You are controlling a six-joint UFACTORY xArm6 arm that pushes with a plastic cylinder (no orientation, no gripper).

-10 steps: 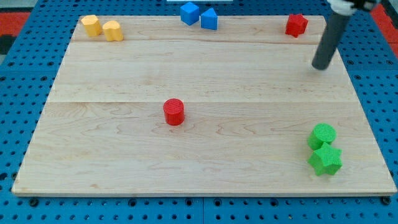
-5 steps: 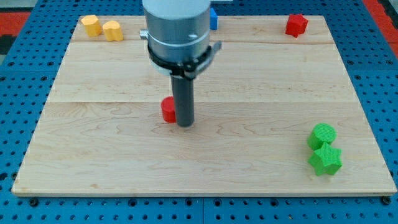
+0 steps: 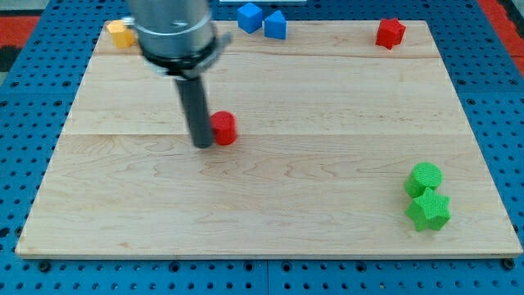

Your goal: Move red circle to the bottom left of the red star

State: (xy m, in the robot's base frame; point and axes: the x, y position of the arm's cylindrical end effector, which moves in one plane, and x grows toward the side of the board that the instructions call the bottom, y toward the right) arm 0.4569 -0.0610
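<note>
My tip [image 3: 201, 145] sits on the wooden board [image 3: 327, 221] just at 9 o'clock of the red circle [image 3: 223, 128], touching or nearly touching its left side; contact itself I can't confirm; no gripper on this rig, just the bare rod, so nothing open or closed to report. Red circle lies left of board centre; the red star [image 3: 390, 32] is well apart from it at about 2 o'clock, near the board's top right corner. Blue cube [image 3: 250, 16] and a second blue block [image 3: 275, 24], shape unclear, sit side by side at the top edge, 12 o'clock of the circle; a yellow block [image 3: 120, 34] shows at top left, partly hidden behind the arm; green circle [image 3: 425, 177] touches the green star [image 3: 428, 210] at lower right, around 4 o'clock of the circle.
</note>
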